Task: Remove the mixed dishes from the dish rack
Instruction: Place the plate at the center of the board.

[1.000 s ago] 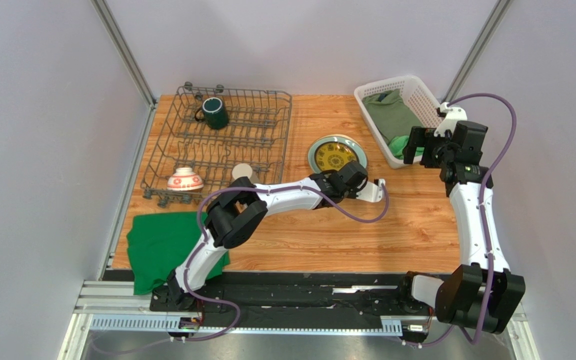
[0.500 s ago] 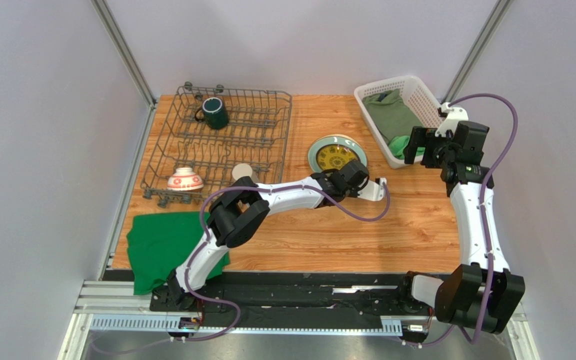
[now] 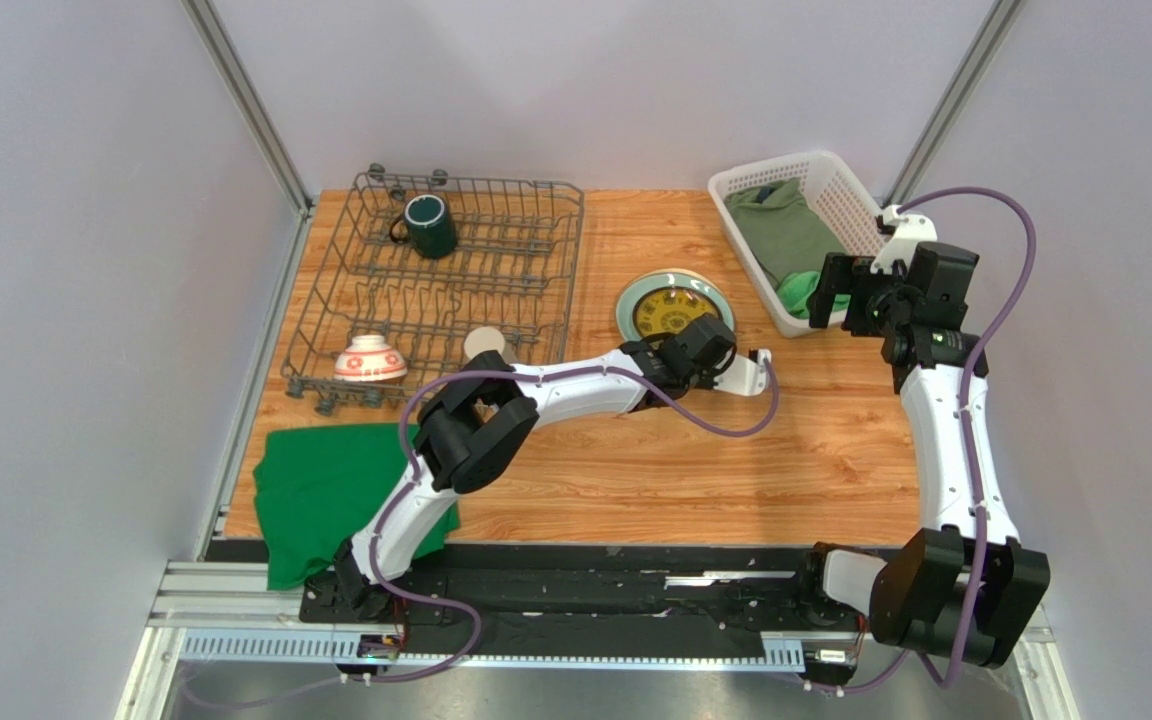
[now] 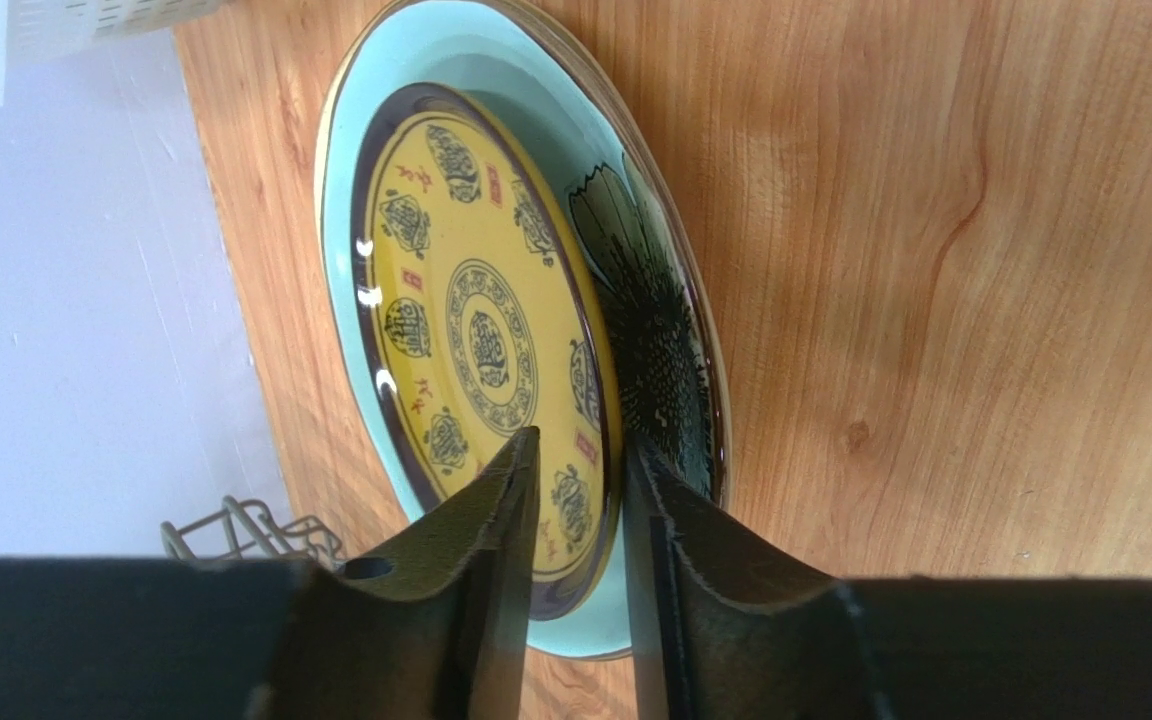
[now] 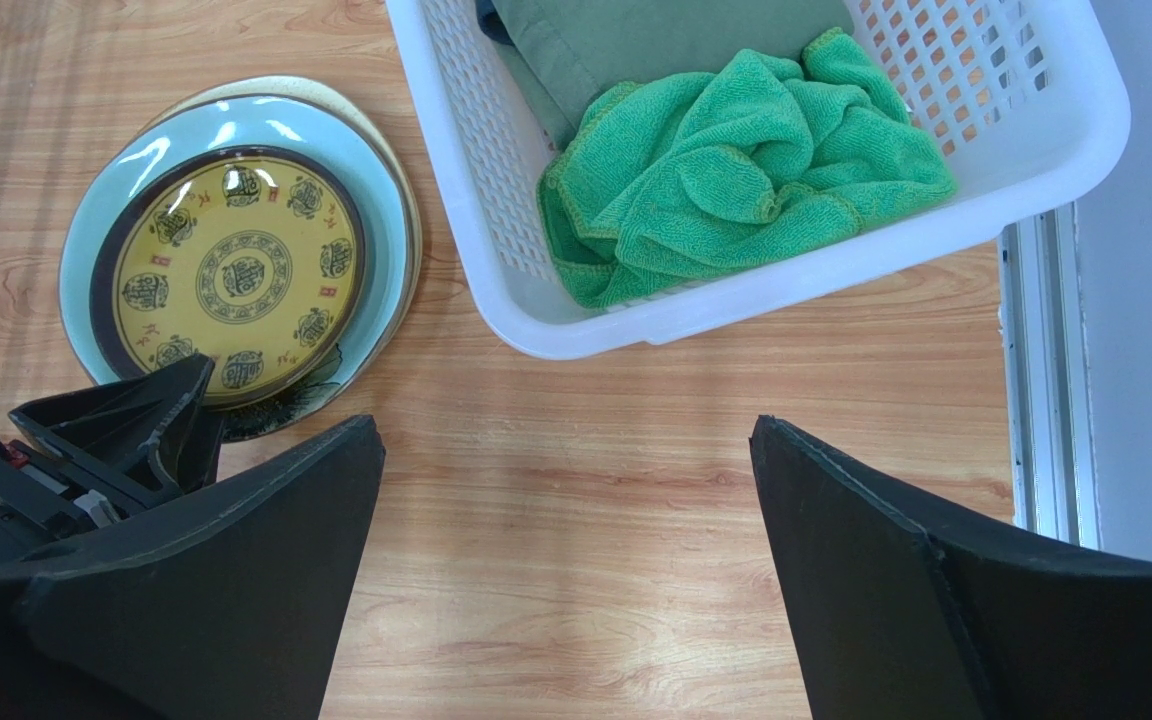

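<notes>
The yellow patterned plate [image 4: 477, 330] lies flat on the pale teal plate [image 5: 82, 263], out of the rack, on the wooden surface [image 3: 657, 450] just right of the middle in the top view. The left tool [image 4: 579, 450] sits at the near rim of the yellow plate, with one finger on each side of that rim.

What could go wrong: if the tool pulls away while a finger is catching the rim, the yellow plate could tip, slide off the teal one, or bang down. The tool needs to open more and back out straight and low.

The left tool's gap is narrow. I cannot tell if it is pinching the rim or is just loose around it, because the fingers hide that spot.

The right tool [image 5: 567, 585] is wide open and holds nothing. It hangs over bare wood at the right of the top view, near the white basket [image 5: 778, 300].

Three dishes are left in the dish rack [image 3: 507, 255] at the upper left: the dark green mug [image 3: 429, 225], the small red-and-white patterned bowl [image 3: 370, 359] and the beige handleless cup [image 3: 485, 344]. So the job looks about half done.
</notes>
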`<action>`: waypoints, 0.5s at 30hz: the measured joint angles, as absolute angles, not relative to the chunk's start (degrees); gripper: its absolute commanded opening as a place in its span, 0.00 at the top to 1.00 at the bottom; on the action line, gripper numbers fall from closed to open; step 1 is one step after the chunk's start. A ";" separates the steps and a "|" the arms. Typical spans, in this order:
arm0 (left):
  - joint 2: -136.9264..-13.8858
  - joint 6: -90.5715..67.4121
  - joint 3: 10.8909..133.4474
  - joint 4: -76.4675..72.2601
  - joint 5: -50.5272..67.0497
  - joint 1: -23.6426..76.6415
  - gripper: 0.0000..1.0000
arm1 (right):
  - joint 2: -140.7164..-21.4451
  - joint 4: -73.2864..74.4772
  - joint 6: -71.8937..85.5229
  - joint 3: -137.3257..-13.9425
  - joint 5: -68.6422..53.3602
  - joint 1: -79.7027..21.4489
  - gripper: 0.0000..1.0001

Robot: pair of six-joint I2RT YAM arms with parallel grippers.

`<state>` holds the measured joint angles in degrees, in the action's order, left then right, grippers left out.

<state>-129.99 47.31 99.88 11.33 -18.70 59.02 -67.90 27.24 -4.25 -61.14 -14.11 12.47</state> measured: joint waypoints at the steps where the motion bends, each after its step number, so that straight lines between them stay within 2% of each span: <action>1: -129.99 47.31 99.88 11.33 -18.79 58.92 0.59 | -67.90 27.24 -4.25 -61.14 -14.11 12.47 0.01; 7: -129.99 47.31 99.92 11.35 -19.97 58.81 0.45 | -67.90 27.24 -4.25 -61.14 -14.28 12.47 0.01; 8: -129.99 47.31 99.94 11.38 -20.27 58.78 0.38 | -67.90 27.24 -4.25 -61.14 -14.33 12.47 0.01; 9: -129.99 47.29 99.98 11.44 -20.58 58.72 0.35 | -67.90 27.24 -4.25 -61.14 -14.46 12.49 0.01; 10: -129.99 47.29 100.16 11.70 -20.84 58.67 0.26 | -67.90 27.24 -4.25 -61.14 -14.52 12.49 0.01; 15: -129.99 46.70 101.23 11.05 -23.38 58.19 0.24 | -67.90 27.24 -4.25 -61.14 -14.70 12.60 0.01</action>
